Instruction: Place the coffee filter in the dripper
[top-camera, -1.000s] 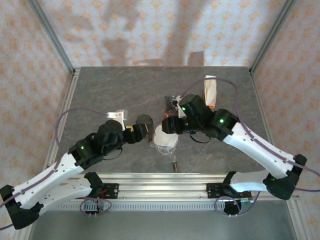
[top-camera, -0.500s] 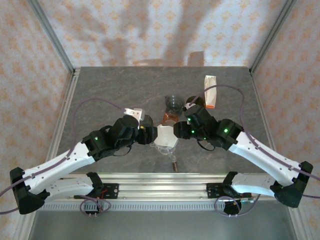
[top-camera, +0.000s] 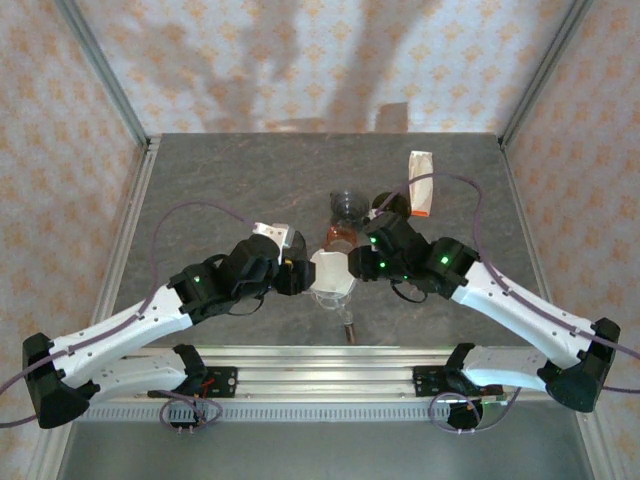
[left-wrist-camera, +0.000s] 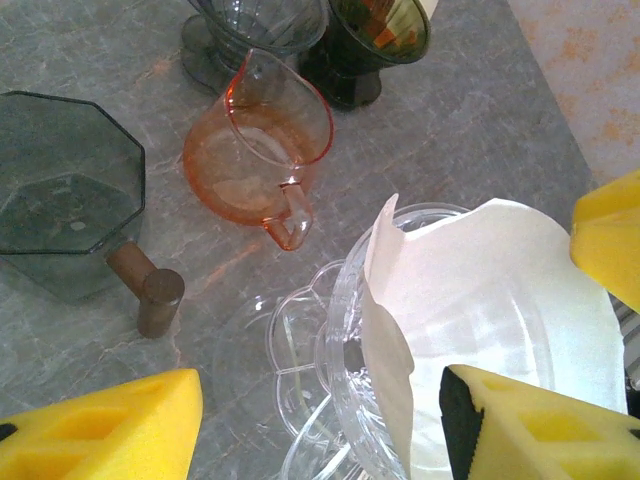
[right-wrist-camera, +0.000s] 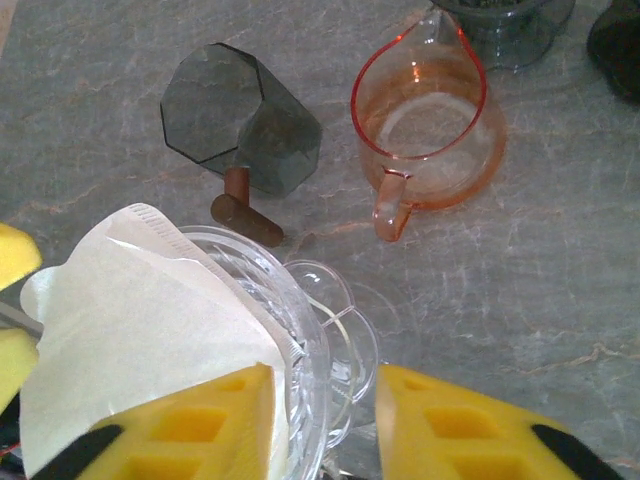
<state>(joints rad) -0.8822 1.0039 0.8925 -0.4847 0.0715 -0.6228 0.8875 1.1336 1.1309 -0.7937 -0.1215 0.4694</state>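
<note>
The clear glass dripper (left-wrist-camera: 350, 340) (right-wrist-camera: 300, 330) stands on the table in front of the arms (top-camera: 332, 292). The white paper coffee filter (left-wrist-camera: 490, 310) (right-wrist-camera: 130, 310) (top-camera: 328, 268) sits inside it, one seam edge poking above the rim. My left gripper (left-wrist-camera: 320, 400) (top-camera: 303, 275) is open and straddles the dripper's left wall, one finger outside and one over the filter. My right gripper (right-wrist-camera: 325, 385) (top-camera: 358, 265) is open but narrower; one yellow finger (right-wrist-camera: 190, 430) rests on the filter inside the rim, the other stands just outside by the base.
An orange glass pitcher (left-wrist-camera: 255, 160) (right-wrist-camera: 430, 130) (top-camera: 338, 238) stands just behind the dripper. A smoky octagonal cup with a wooden handle (left-wrist-camera: 60, 190) (right-wrist-camera: 240, 115) lies to its left. A grey glass (left-wrist-camera: 250, 30), a dark green cup (left-wrist-camera: 375, 30) and a filter packet (top-camera: 421, 183) are farther back.
Both arms have moved right, the left nearer to the dripper and the right off to its right side. Both pairs of jaws have narrowed, the right more. The filter has settled lower into the dripper.
</note>
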